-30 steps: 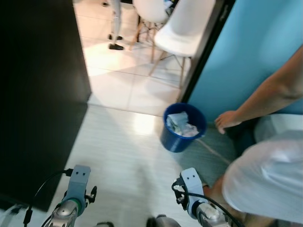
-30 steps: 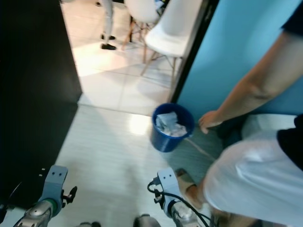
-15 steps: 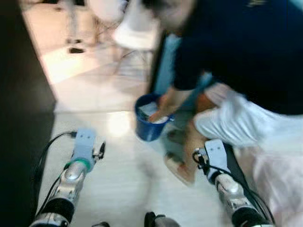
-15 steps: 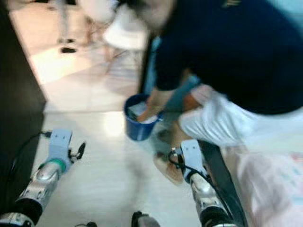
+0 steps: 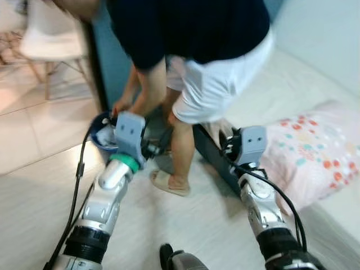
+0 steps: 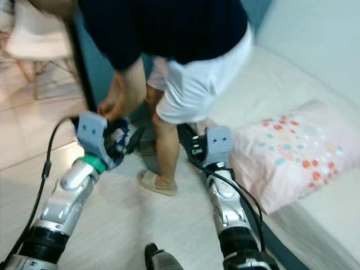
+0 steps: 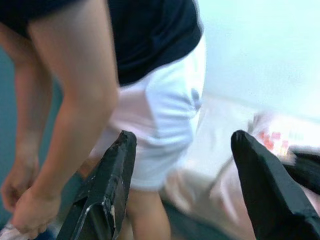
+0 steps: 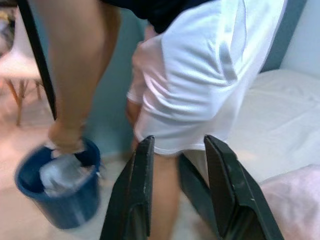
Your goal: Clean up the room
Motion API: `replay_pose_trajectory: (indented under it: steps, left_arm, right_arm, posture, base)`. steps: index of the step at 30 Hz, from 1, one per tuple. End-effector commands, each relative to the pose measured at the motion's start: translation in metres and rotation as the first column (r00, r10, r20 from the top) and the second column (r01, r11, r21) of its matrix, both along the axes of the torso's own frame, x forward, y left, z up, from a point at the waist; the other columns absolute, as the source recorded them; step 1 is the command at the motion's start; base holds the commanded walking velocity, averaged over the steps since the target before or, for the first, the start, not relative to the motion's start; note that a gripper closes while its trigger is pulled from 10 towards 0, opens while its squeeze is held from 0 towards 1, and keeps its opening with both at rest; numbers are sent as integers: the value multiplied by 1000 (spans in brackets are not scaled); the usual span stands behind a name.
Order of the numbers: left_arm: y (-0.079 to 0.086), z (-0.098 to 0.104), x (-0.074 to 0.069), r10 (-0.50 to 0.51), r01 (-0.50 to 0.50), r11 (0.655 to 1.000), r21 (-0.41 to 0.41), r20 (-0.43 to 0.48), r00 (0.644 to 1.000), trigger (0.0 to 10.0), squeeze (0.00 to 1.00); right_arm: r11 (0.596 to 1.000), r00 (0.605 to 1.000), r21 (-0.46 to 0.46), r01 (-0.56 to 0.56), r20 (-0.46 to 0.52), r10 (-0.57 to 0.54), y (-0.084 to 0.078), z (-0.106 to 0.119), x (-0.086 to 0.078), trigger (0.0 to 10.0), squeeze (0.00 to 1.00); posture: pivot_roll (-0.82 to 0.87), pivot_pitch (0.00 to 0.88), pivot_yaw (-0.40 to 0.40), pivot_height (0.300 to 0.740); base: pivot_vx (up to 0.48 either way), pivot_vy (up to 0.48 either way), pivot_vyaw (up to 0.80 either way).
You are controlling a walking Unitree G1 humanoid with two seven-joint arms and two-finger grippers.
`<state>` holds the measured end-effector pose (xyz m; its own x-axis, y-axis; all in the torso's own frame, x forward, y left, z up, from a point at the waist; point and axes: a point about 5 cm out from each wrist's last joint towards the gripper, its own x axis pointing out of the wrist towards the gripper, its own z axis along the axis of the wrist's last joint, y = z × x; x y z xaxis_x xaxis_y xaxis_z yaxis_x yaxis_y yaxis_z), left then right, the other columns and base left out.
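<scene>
From the head views, a person (image 5: 191,67) bends over the blue bin (image 5: 103,134) on the floor beside the bed (image 6: 315,185), hands (image 6: 109,107) at its rim; a dotted pillow (image 6: 287,152) lies at the bed's edge; in the left wrist view the left end effector (image 7: 182,185) gapes wide, empty; in the right wrist view the right end effector (image 8: 177,187) is parted, empty, with the bin holding crumpled paper (image 8: 60,172).

- Your target here is the blue bin (image 8: 62,200): a round, dark blue bucket standing upright on the pale floor, close against the teal wall.
- It holds crumpled white paper waste (image 8: 61,172), piled near the rim (individual pieces too blurred to separate).
- A person's hand (image 8: 65,142) reaches down into the bin's mouth and touches the waste.
- From your head cameras the bin (image 5: 101,135) is mostly hidden behind the left forearm; you see just a dark blue arc with a white scrap inside.
- It sits just beside the person's legs, well apart from the bed.
</scene>
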<state>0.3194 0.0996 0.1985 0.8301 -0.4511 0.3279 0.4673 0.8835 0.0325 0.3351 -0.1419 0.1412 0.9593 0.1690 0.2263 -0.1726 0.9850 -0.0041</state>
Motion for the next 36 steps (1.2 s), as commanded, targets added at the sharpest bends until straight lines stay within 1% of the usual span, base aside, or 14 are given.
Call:
replay_pose_trajectory:
  steps: [1, 3, 4, 8, 14, 17, 22, 26, 36]
  left_arm:
    - [-5, 10, -4, -29, 30, 999, -18, 11, 1000, 10000, 0]
    - [-13, 24, -9, -54, 55, 998, -29, 38, 998, 10000, 0]
    - [-13, 24, -9, -54, 55, 998, -29, 38, 998, 10000, 0]
    - [-26, 36, -13, -74, 75, 997, -10, 55, 996, 10000, 0]
    - [-27, 35, -11, -46, 47, 999, -9, 35, 998, 10000, 0]
    - [-27, 31, -9, -32, 32, 999, 2, 1, 999, 10000, 0]
    - [-30, 29, -10, -26, 26, 1000, -3, -23, 999, 10000, 0]
    - [-33, 19, -11, -32, 33, 999, 17, -55, 998, 10000, 0]
    - [-34, 15, -11, -24, 26, 999, 34, -70, 997, 10000, 0]
  right_arm:
    - [999, 1000, 36, -2, 2, 2, -1, 5, -2, 10000, 0]
    - [994, 1000, 109, 17, 19, -19, -1, 15, -1, 10000, 0]
    - [994, 1000, 109, 17, 19, -19, -1, 15, -1, 10000, 0]
    - [973, 996, 214, 85, 5, -88, -10, 24, -1, 10000, 0]
    - [970, 995, 222, 101, 3, -104, -13, 30, -4, 10000, 0]
    - [972, 994, 210, 102, 1, -105, -12, 33, -9, 10000, 0]
    - [974, 995, 201, 101, -9, -101, -9, 32, -12, 10000, 0]
    - [975, 994, 190, 111, -19, -109, -8, 31, -14, 10000, 0]
    - [976, 992, 177, 127, -29, -124, -11, 33, -16, 10000, 0]
  posture:
    - [-113, 50, -9, 740]
    - [-113, 50, -13, 740]
    - [-113, 50, -13, 740]
    - [-117, 49, -14, 740]
    - [-130, 50, -13, 740]
    - [-136, 51, -13, 740]
    - [-139, 52, -11, 740]
    - [-144, 53, -8, 740]
    - [-150, 57, -6, 740]
  base:
    - [0, 0, -800]
    - [0, 0, -800]
    - [0, 0, -800]
    - [0, 0, -800]
    - [0, 0, -800]
    - [0, 0, -800]
    - [0, 0, -800]
    - [0, 0, -800]
    - [0, 0, -800]
